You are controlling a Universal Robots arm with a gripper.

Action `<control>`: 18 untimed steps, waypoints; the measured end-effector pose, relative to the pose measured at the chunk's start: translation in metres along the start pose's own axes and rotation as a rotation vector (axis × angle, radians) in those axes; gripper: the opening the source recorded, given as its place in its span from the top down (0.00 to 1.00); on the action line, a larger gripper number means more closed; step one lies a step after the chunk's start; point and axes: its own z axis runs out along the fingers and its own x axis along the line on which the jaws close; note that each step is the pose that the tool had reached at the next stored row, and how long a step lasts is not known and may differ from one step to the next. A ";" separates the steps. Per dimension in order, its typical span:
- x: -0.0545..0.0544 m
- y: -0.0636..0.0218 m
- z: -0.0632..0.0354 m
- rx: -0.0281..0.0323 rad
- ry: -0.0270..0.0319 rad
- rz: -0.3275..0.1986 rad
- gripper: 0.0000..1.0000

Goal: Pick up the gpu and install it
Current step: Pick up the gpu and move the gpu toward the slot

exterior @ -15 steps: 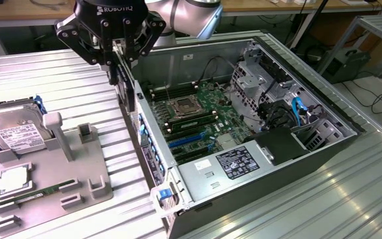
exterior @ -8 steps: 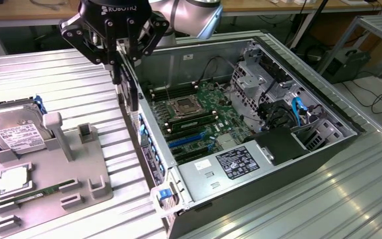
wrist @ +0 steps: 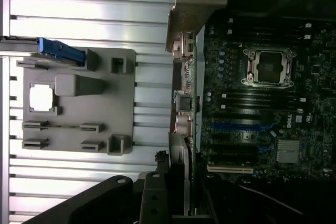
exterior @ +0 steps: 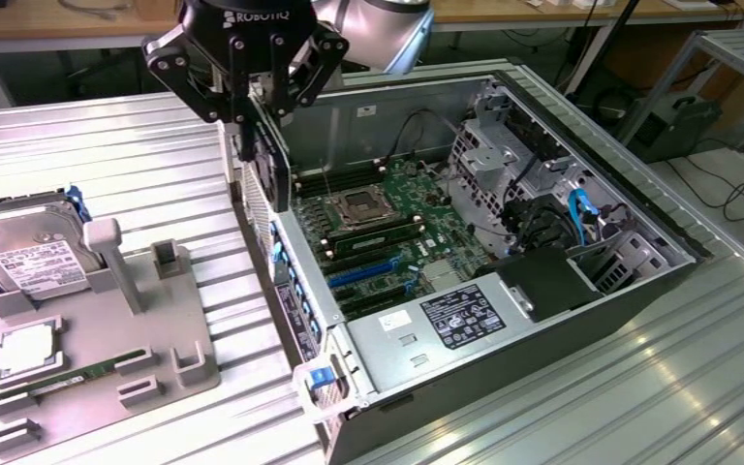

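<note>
Where the one gripper hangs in the upper left of the exterior view, its jaws are closed on the one gpu, held on edge over the left wall of the one open computer case. At lower left, one hard drive and one memory stick are seen on one grey tray.

Ribbed metal table, on it a grey parts holder beside an open computer case
</note>
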 end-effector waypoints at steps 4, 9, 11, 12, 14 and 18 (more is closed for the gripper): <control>-0.004 -0.0002 0.0002 0.0000 0.0000 0.000 0.73; -0.009 -0.0005 0.0005 0.0000 0.0000 0.000 0.73; -0.011 -0.0006 0.0006 0.0000 -0.0001 0.000 0.73; -0.012 -0.0006 0.0006 0.0000 0.0000 0.000 0.73; -0.015 -0.0008 0.0007 0.0000 0.0000 0.000 0.73; -0.020 -0.0010 0.0008 0.0001 0.0000 0.000 0.73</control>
